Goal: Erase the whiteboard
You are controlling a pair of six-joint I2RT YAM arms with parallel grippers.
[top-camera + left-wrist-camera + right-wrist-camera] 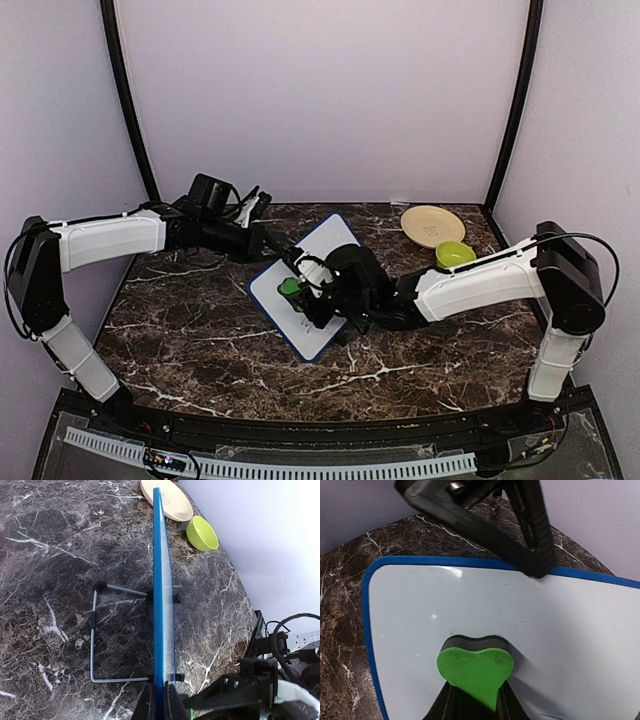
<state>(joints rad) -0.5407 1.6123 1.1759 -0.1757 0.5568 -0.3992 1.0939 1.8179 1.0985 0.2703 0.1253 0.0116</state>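
Observation:
The whiteboard (328,240) has a blue rim and leans tilted on the marble table, propped on a wire stand (94,640). In the left wrist view I see the whiteboard (159,580) edge-on. My left gripper (159,701) is shut on its blue rim at the top edge, and its fingers (532,555) reach down onto that edge in the right wrist view. My right gripper (475,707) is shut on a green eraser (476,667), whose dark felt side presses against the white surface (430,605). A faint dark mark (555,716) shows at the lower right of the board.
A beige plate (432,225) and a lime-green bowl (455,254) sit at the back right of the table, beyond the board. Pale walls with dark corner posts enclose the table on three sides.

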